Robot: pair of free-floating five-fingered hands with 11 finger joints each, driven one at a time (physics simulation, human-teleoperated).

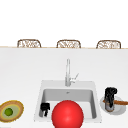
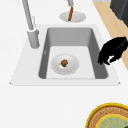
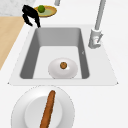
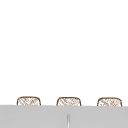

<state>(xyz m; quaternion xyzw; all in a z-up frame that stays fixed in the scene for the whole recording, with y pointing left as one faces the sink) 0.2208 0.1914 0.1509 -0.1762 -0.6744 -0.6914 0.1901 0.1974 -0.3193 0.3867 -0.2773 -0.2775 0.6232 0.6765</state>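
The left robot hand (image 1: 45,108) hangs over the near left corner of the sink (image 1: 67,93), just above the rim, with relaxed fingers pointing down and nothing in them. To its left the tabletop (image 1: 25,75) lies open as far as a yellow-rimmed bowl (image 1: 17,110) with a green fruit (image 1: 8,112) at the near left edge. A small brown lump (image 2: 64,62) sits on a white dish (image 2: 72,66) on the sink floor, with free floor towards the near wall. The faucet (image 1: 67,72) stands at the middle of the far rim. In the front view a red ball (image 1: 67,115) covers the near rim. The right robot hand (image 1: 110,96) is over a white plate (image 3: 22,110) just right of the sink, at the left end of a brown stick (image 3: 48,110). It does not grip it. The stick lies flat on the plate, its long axis running left to right, and its right end reaches past the plate's rim. Three chair backs (image 1: 28,43) line the tabletop's far edge.
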